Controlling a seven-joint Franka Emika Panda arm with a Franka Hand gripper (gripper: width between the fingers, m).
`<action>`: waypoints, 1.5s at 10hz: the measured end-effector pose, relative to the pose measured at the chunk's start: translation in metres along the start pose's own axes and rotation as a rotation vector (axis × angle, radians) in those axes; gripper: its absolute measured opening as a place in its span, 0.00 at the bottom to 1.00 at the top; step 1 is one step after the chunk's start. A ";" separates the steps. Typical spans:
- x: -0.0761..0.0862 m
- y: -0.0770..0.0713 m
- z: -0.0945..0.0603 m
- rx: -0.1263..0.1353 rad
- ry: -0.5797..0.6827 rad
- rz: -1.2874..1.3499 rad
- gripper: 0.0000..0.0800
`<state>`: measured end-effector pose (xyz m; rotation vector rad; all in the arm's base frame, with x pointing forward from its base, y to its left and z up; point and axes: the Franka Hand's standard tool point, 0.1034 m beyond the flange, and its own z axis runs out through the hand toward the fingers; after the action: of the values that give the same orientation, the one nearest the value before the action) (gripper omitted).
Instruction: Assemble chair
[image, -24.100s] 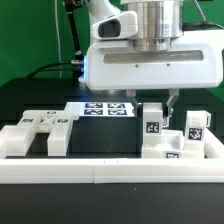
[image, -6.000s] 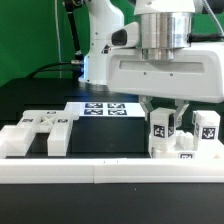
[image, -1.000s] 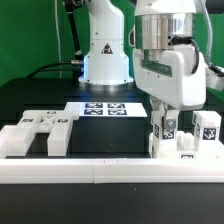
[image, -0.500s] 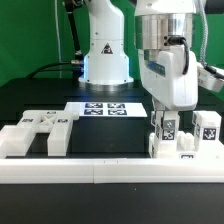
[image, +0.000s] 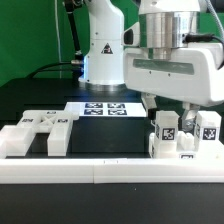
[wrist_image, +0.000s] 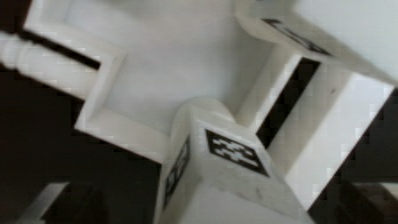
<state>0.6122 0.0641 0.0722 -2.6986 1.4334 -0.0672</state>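
Exterior view: gripper (image: 169, 109) jaws spread (upright chair part (image: 168, 129) between them); a crooked lift could topple it.

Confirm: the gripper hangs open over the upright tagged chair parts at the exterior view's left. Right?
Wrong side. The gripper hangs open over the upright tagged chair parts, but they stand at the exterior view's right, as the exterior view shows. The notched bars lie at its left.
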 end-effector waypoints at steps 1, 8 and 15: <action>0.000 0.000 0.000 0.000 0.000 -0.101 0.81; 0.003 0.001 0.001 -0.007 0.010 -0.656 0.81; 0.008 0.005 0.002 -0.029 0.016 -0.963 0.57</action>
<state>0.6130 0.0549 0.0696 -3.1161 0.0231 -0.1229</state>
